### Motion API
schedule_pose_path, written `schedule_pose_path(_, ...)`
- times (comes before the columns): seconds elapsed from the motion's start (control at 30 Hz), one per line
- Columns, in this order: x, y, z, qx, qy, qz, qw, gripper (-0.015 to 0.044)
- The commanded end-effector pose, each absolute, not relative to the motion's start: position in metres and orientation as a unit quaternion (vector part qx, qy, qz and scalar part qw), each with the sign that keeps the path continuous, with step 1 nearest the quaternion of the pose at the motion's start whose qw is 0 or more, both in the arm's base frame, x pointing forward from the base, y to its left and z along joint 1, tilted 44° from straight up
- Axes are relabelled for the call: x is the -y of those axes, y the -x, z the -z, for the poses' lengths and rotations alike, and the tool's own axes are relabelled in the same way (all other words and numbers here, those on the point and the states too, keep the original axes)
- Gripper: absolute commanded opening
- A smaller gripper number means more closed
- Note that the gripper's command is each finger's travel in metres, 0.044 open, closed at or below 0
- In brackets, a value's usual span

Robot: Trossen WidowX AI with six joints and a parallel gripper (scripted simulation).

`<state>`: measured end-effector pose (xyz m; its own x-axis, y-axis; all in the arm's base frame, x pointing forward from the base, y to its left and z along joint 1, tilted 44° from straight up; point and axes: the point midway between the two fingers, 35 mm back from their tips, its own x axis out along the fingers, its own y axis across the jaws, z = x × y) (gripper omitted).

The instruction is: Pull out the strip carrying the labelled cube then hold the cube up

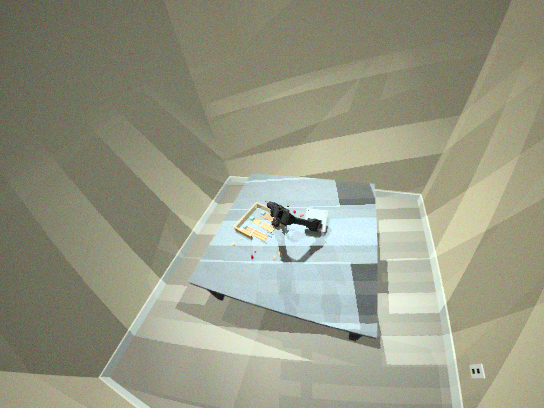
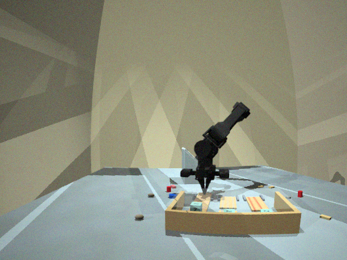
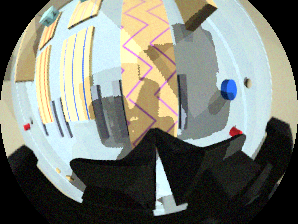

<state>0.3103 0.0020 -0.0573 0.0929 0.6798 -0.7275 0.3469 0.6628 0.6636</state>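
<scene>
Zigzag strip [image 1: 268,217] [image 2: 203,201] [image 3: 149,65] lies beneath the gripper [image 1: 275,216] [image 2: 205,193] [image 3: 156,131], whose fingers are clenched on nothing, perhaps for pressing and dragging. We see a mint cube [image 1: 263,213] [image 2: 196,206] at its far end; its label we cannot read. Wrist view cuts this end off.

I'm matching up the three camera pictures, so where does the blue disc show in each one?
Top: I cannot make it out.
Exterior: left of the gripper, just outside the tray's left wall.
Wrist: the blue disc is right of the zigzag strip.
Shared landmark: the wooden tray.
</scene>
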Motion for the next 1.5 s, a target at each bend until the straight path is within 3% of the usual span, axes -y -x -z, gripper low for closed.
schedule_pose_path(0.0,-0.008,-0.299,0.058,-0.668,-0.388,-0.134,0.621,0.0000)
schedule_pose_path(1.47,-0.027,-0.236,0.048,-0.669,-0.389,-0.134,0.619,0.0000)
